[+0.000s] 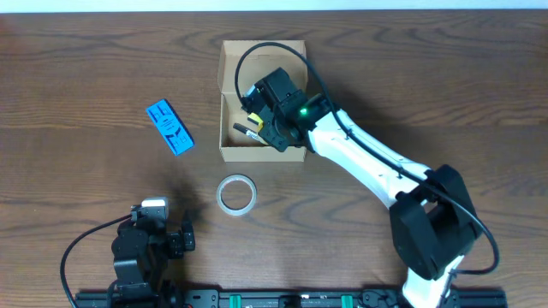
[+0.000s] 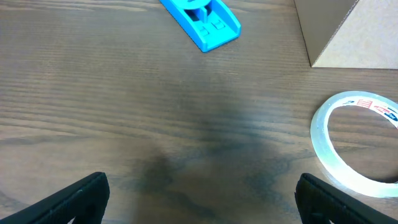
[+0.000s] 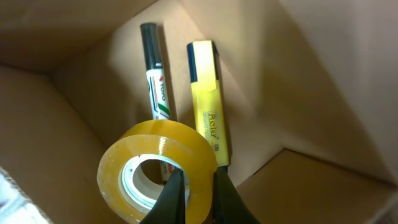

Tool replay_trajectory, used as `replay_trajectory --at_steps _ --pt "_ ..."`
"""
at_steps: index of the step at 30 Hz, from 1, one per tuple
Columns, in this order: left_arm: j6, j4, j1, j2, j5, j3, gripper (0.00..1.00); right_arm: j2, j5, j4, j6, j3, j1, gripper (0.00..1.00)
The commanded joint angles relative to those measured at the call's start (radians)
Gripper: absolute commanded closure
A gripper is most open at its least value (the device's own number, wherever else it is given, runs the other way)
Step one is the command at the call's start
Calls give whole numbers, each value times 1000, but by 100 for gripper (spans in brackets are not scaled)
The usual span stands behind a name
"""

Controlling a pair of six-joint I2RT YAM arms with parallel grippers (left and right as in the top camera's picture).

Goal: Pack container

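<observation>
The open box (image 1: pixel 261 155) sits on the table (image 1: pixel 86 68) towards its far middle, lid flap folded back. The right gripper (image 1: pixel 257 120) reaches down inside it, and in the right wrist view its fingers (image 3: pixel 169 200) are clamped on the wall of a yellow tape (image 3: pixel 155 168) roll, held upright above the box floor. A black marker (image 3: pixel 154 74) and a yellow highlighter (image 3: pixel 208 106) lie side by side on that floor, against the cardboard wall (image 3: pixel 311 74). The left gripper (image 2: pixel 202 186) hangs over bare wood near the table's front left corner, its jaws wide apart with nothing between them. A clear tape (image 1: pixel 236 194) roll lies flat just in front of the box, and a blue plastic piece (image 1: pixel 169 127) lies to the box's left, apart from it.
</observation>
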Motion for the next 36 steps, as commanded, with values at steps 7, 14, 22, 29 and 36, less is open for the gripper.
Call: replay_trajectory --at_steps 7,14,22,29,36 --pt "17 -8 -4 -6 -5 -15 4 31 -9 44 -46 26 -9 55" --pt "17 -8 -4 -6 -5 -15 5 -10 -11 61 1 39 -8 18" --pt "17 -8 -4 -6 -5 -15 5 -220 -59 -96 56 38 -9 1" --pt "17 -8 -4 -6 -5 -15 5 -497 -57 -163 79 -97 -13 1" --pt "17 -8 -4 -6 -4 -15 5 -938 -53 -94 185 -467 -75 1"
